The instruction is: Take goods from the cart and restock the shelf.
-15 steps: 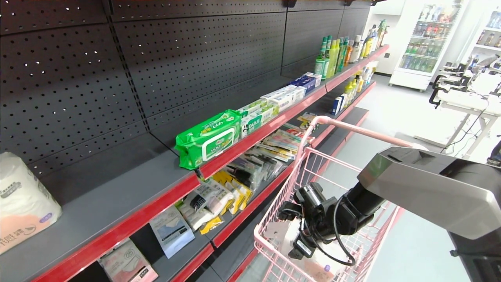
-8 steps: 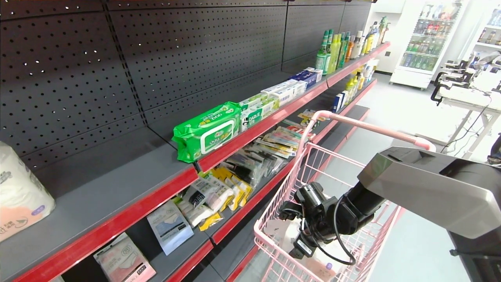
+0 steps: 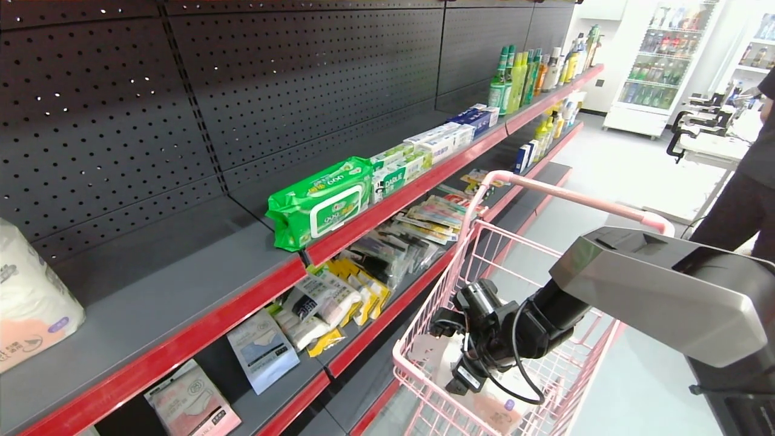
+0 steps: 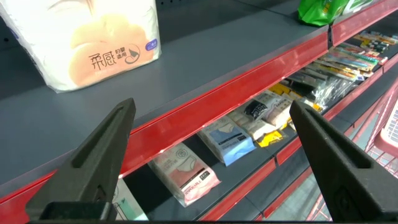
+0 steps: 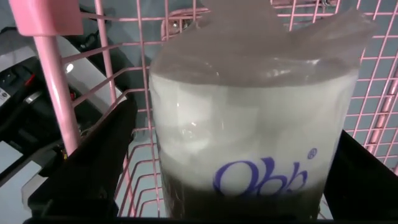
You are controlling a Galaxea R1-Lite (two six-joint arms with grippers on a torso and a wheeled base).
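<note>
Two hands at two stations: our right hand (image 5: pixel 231 149) hangs inside the pink cart (image 3: pixel 418 370), its jaws spread to either side of a plastic-wrapped tissue pack (image 5: pixel 249 106) that sits in the basket. A sliver of gap shows beside one finger, so nothing is gripped yet. Our left hand (image 4: pixel 211 109) is likewise released, jaws wide, hovering before the grey shelf (image 3: pixel 181 284). We judge the pack light, soft and compressible, with slick film that lies loose at the gathered top. The hold should therefore fall on the firmer middle of the body, with a moderate squeeze so that the wrap does not slide. For room to move, the cart's wire sides stand close beside the pack and the cart handle (image 3: pixel 575 200) crosses above the far end, so a straight lift seems wisest. The shelf offers a broad bare stretch between the paper-roll pack (image 3: pixel 30 303) and the green wipes pack (image 3: pixel 321 203), bounded by a red front edge (image 3: pixel 181 354).
</note>
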